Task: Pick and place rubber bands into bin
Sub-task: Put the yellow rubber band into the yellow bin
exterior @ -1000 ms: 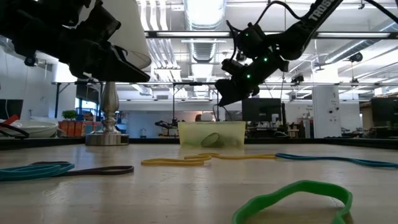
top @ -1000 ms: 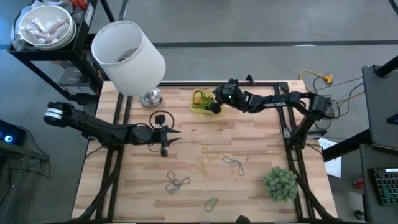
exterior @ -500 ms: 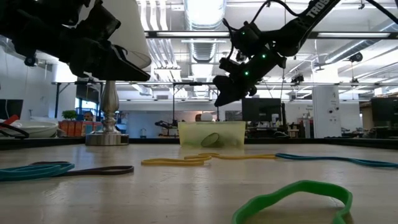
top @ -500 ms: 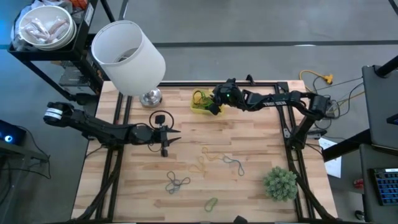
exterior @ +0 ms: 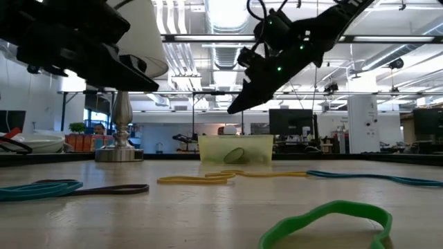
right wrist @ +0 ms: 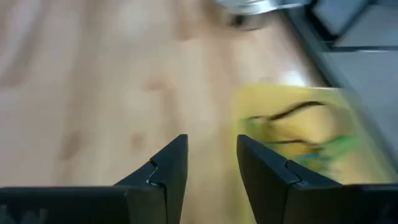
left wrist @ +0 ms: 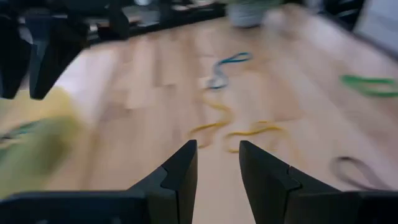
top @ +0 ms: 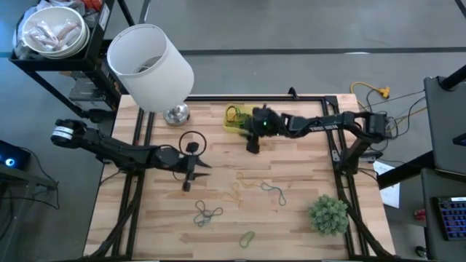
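Hovering over the counter with nothing in either hand

Looking down from above: right hand hanging just off the near side of the yellow bin, fingers a small gap apart and holding nothing, per its own wrist view. Bin sitting toward the far edge of the wooden counter, close to the lamp base under the big white lampshade. Couple of bands already inside the bin, a black one and a green one, blurry but readable.

Left hand out over the middle-left of the counter, fingers likewise parted a little and empty. Black loop of cable at that arm's wrist.

Rest of the rubber bands still loose on the counter, well apart from the bin:
- tan/yellow ones near the centre
- grey-blue one just right of those
- dark tangled pair closer to the near edge
- green one right at the near edge, also big and close in the low view

Small green plant parked at the near right corner. From table height, bin seen side-on with the right arm angled above it.
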